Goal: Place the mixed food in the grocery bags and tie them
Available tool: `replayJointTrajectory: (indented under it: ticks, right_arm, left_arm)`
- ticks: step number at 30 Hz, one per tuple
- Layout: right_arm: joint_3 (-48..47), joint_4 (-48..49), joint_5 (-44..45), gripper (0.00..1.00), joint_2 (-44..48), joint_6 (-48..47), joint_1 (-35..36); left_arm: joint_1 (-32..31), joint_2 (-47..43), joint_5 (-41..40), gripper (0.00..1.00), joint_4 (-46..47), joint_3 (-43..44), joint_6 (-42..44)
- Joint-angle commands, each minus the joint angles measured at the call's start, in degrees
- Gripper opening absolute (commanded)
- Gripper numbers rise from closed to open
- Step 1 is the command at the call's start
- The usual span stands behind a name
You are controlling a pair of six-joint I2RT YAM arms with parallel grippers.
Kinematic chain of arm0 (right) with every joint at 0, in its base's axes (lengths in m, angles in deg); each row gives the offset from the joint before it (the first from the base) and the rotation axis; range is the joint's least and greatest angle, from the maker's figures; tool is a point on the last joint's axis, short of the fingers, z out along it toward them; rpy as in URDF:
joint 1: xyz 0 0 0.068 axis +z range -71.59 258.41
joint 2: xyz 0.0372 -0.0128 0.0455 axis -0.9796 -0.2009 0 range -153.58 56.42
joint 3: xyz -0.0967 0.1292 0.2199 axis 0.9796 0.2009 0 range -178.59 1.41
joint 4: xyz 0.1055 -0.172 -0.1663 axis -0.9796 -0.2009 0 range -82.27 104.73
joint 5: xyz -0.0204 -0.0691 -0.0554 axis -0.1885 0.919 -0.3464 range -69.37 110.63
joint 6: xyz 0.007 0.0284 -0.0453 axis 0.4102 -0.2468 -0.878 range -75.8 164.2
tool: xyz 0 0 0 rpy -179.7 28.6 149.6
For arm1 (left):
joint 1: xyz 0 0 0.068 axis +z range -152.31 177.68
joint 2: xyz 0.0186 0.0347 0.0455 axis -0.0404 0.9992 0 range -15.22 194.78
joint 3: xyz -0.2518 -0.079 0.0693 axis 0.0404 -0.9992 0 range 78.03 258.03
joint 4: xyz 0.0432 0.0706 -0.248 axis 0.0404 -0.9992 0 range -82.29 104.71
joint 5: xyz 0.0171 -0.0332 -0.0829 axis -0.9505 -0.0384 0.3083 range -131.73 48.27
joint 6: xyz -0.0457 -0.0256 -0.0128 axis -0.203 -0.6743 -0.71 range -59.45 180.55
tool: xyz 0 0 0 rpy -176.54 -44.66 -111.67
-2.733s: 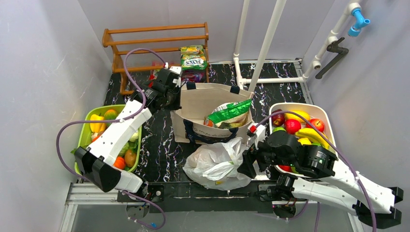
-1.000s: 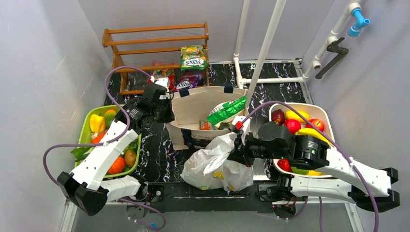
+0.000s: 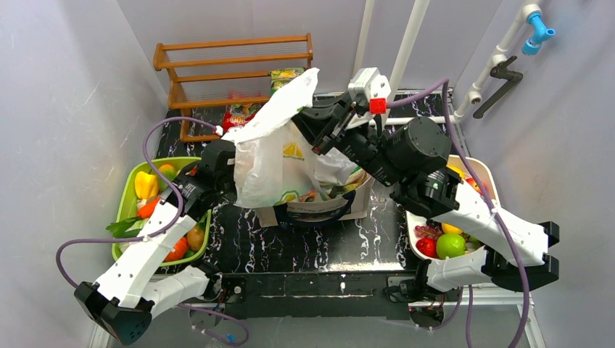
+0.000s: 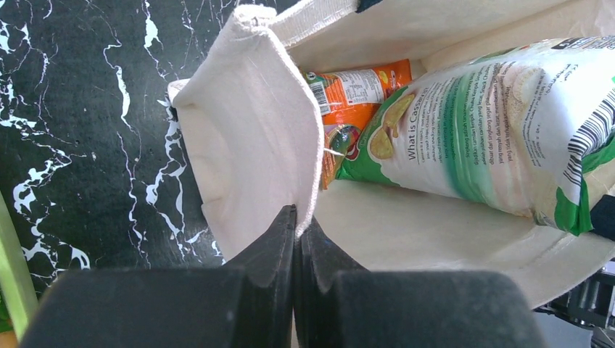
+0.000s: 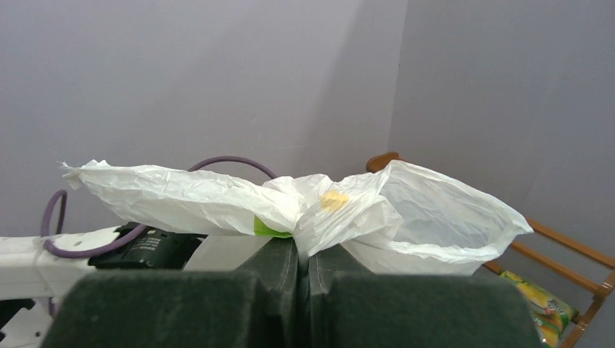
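The white plastic bag (image 3: 272, 148) hangs in the air above the middle of the worktop (image 3: 246, 243), its bulk draped in front of the canvas tote (image 3: 365, 204) and its top edge pulled up toward the far side. The right gripper (image 5: 303, 250) is clamped on a bunched fold of that thin plastic, jaws together with the film pinched between them. Below it the tote stands open at mid-worktop. Inside lie 2 snack packets, a large green one (image 4: 471, 138) and an orange one (image 4: 355, 87) tucked under it. The left gripper (image 4: 296, 226) is closed on the tote's left rim, fabric nipped between the fingers. A green tray (image 3: 129, 190) of vegetables sits at the left edge, a white tray (image 3: 484, 174) of fruit at the right edge, and a wooden rack (image 3: 232, 61) at the far left corner.
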Motion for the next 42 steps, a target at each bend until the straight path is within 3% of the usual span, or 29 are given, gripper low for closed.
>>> replayJointTrajectory:
  ticks: [1,13,21,25,33,42]
  right_arm:
    - [-2.63,12.69,1.55,0.01,-0.33,-3.87,-3.50]
    - [15.47,22.31,-19.64,0.01,1.54,4.08,-14.48]
    - [18.53,23.85,-26.28,0.01,0.30,8.21,-20.49]
    - [24.46,25.63,-31.05,0.01,1.54,12.06,-22.31]
    - [37.47,24.92,-33.45,0.01,3.89,14.58,-22.72]
    - [41.73,20.91,-37.54,0.01,3.79,17.38,-22.73]
  left_arm:
    - [0.15,-1.48,1.69,0.00,-2.06,-0.82,-0.53]
    - [0.15,-2.97,2.10,0.00,-3.47,-1.22,-0.24]
    - [0.15,-3.44,2.11,0.00,-4.01,-1.37,-0.62]
    - [0.15,-3.57,3.69,0.00,-4.20,-1.13,-0.66]
    - [0.15,-3.27,4.50,0.00,-4.05,-0.56,-0.60]
    - [0.15,-2.97,4.82,0.00,-4.28,-0.12,-0.81]
